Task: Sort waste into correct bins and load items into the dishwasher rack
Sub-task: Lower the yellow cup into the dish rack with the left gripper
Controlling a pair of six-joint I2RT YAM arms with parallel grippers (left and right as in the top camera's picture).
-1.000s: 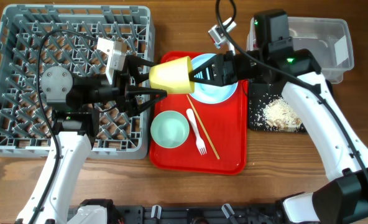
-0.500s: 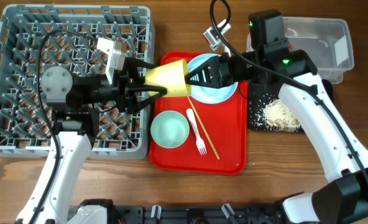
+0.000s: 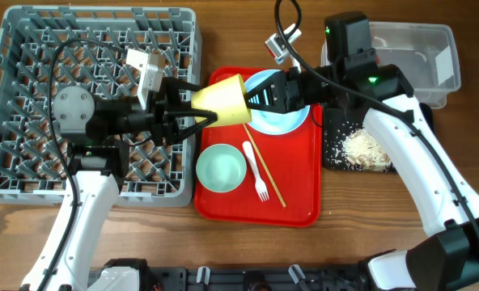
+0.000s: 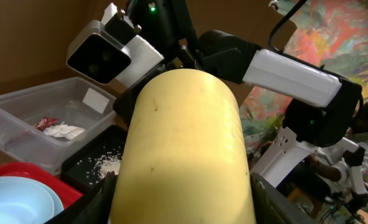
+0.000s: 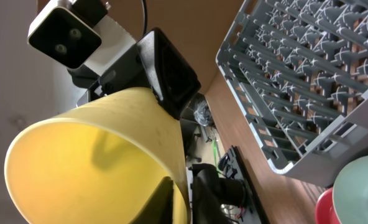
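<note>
Two hands were at the small yellow plastic cup (image 3: pixel 222 100), which was held on its side above the left edge of the red rectangular serving tray (image 3: pixel 300 194), just beside the large grey-blue plastic dishwasher rack (image 3: pixel 29 48). The right hand (image 3: pixel 254 99) pinched the cup's rim, one finger inside the mouth. The left hand (image 3: pixel 197 105) stood wide, its fingers flanking the cup's closed end; whether they touched it could not be told.

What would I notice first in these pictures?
The yellow cup, held sideways in the air between both arms, over the red tray's left edge. The right tool grips its rim while the left tool is spread open around its base. Then the big grey dishwasher rack on the left.
</note>
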